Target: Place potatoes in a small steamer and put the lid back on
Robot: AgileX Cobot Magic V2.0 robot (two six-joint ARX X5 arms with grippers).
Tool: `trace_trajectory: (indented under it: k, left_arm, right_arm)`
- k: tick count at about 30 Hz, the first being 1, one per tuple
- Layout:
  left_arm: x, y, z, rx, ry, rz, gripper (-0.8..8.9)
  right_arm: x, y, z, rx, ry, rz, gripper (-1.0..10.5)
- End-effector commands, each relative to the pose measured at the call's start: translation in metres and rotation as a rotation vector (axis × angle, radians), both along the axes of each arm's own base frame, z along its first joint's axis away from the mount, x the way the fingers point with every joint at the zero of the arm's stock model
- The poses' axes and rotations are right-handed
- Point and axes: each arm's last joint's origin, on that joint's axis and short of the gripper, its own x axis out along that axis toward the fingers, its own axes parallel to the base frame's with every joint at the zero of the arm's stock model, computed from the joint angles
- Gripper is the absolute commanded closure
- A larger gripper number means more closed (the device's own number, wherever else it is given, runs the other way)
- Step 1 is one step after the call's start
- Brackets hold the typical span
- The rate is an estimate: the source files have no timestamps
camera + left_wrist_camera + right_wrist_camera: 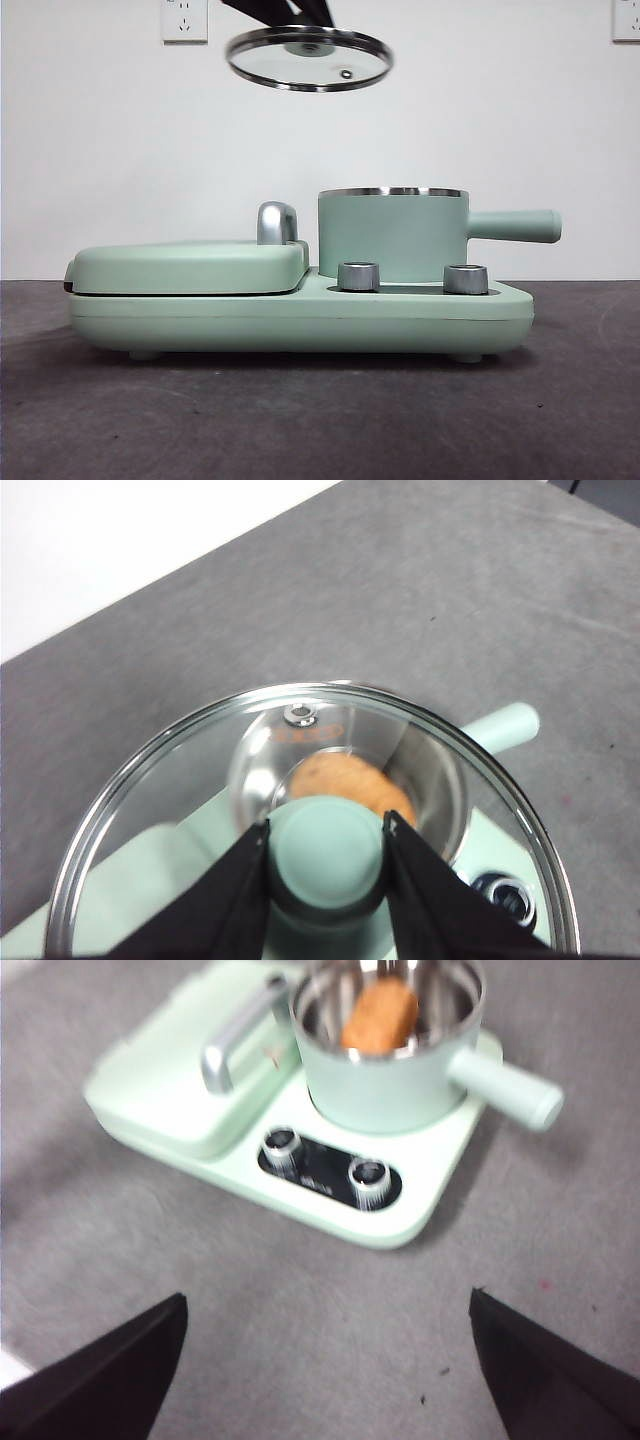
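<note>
Our left gripper (327,848) clamped the glass lid (308,58) by its knob, high above the steamer (392,235) holding the potato (379,1017). We needed to centre it, then lower level. Our right gripper (325,1360) waited open.

You have one potato (379,1016), one small steamer (392,234) and one glass lid (308,58). There is one green cooker base (300,318) with two steel dials (359,276), one flat griddle cover (190,266), and two wall sockets (184,20).
</note>
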Motion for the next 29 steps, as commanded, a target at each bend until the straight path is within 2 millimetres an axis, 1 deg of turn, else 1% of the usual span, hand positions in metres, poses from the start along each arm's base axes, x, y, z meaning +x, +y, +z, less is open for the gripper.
trace_trajectory:
  k: [1,5,11,16,20,29]
  left_arm:
    - [0.008,-0.018,-0.004,-0.012,-0.046,-0.039,7.98]
    - [0.014,-0.035,-0.015,0.005,-0.083,-0.086,7.99]
    - [0.025,-0.051,-0.031,0.015,-0.114,-0.115,7.99]
    - [0.035,-0.059,-0.047,0.023,-0.107,-0.116,7.99]
    - [0.042,-0.065,-0.056,0.019,-0.117,-0.118,7.99]
    - [0.051,-0.072,-0.069,0.014,-0.123,-0.117,8.00]
  right_arm:
    - [-0.008,-0.004,0.004,0.044,-0.031,0.000,5.1]
    - [-0.017,-0.009,0.005,0.097,-0.045,0.018,5.1]
    - [-0.018,-0.010,0.004,0.097,-0.039,0.027,5.1]
    - [-0.018,-0.009,0.004,0.100,-0.036,0.035,5.1]
    - [-0.018,-0.009,0.004,0.101,-0.036,0.035,5.1]
    - [-0.018,-0.009,0.004,0.100,-0.037,0.035,5.1]
